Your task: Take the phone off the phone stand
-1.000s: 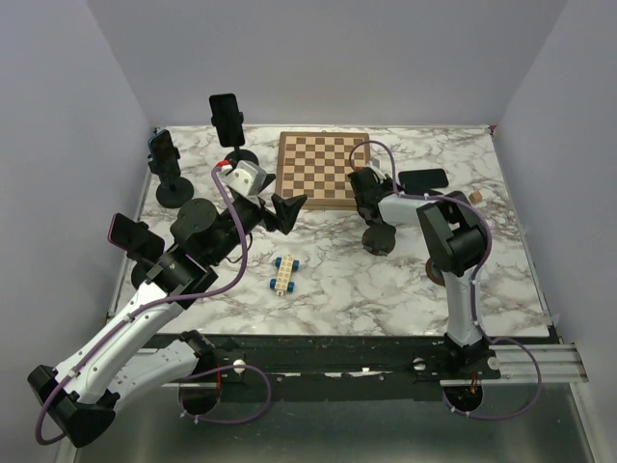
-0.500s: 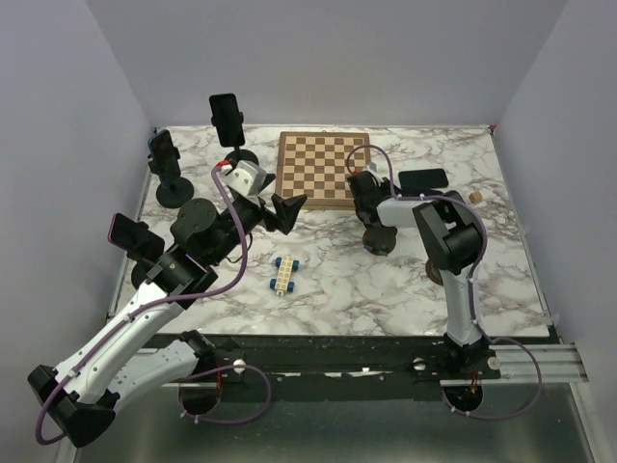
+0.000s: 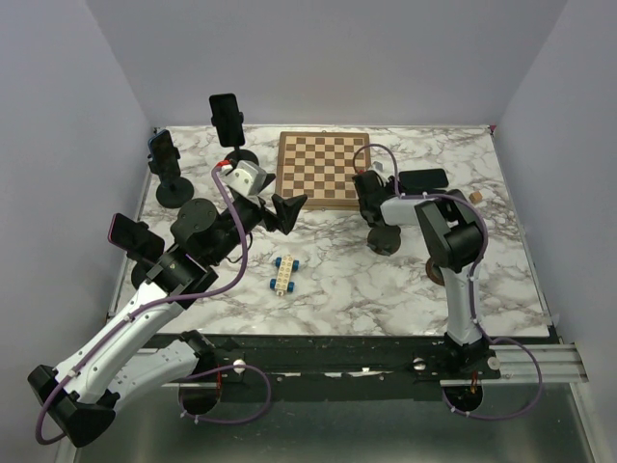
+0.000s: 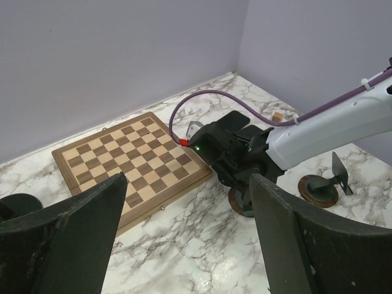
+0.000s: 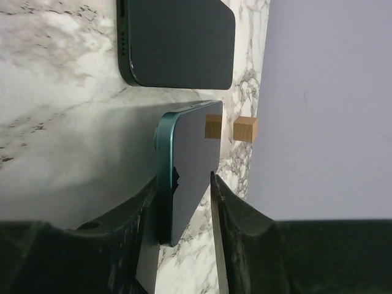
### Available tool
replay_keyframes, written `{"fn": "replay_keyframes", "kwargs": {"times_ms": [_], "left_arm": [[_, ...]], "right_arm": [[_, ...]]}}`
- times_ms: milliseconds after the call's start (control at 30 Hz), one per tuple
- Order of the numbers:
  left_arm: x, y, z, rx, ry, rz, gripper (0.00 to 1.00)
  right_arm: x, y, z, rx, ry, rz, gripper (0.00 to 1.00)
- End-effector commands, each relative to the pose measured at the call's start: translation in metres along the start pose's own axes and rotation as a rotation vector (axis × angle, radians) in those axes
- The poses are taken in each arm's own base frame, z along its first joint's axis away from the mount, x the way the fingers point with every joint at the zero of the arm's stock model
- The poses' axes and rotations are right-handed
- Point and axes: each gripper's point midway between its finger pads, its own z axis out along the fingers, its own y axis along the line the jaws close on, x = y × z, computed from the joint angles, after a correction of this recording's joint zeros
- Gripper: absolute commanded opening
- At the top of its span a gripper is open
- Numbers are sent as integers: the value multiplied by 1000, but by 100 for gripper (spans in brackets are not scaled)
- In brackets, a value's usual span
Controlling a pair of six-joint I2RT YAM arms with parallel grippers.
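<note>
The right end effector (image 5: 184, 184) seems to be putting the green phone (image 5: 190, 141) on the counter (image 5: 61, 92), pinching or loose I cannot tell; next, let go and back away.

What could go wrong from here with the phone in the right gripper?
The teal phone sits on edge, not flat, between the fingers of the right gripper. If it is let go like this, it might topple onto the other phone lying just beside it. The small wooden cube beyond it could also get knocked away.
</note>
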Motion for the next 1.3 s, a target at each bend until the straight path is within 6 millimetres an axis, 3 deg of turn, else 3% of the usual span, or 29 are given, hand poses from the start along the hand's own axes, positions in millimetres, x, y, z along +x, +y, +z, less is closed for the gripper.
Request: {"fn": "replay_keyframes", "kwargs": {"times_ms": [0,333,567,800,1067,1100,1133,1267], "left_arm": [[-7,-2,1,5,-22,7,89],[-5,-2,3,8,-15,7,90],[-2,-3,5,12,-5,7,90],[0,-1,7,8,3,10,90],[0,11,5,-59,2,29,91],[-1,12,4,-67,2,32,91],[-3,13,3,-70,-4,37,91],[-6,22,-3,-118,-28,59,92]], "right_arm": [[-2,-7,4,0,16,45,44],[-19,-23,-12,-105,0,180,66],[-31,-30,-28,-222,-2,255,70],[-29,-37,-49,-332,28,318,70],[-29,-76,-102,-482,16,617,70],[-30,-81,-111,-520,5,652,74],[-30,-87,-122,-557,-12,694,98],[-36,-108,-176,-787,-141,901,100]]}}
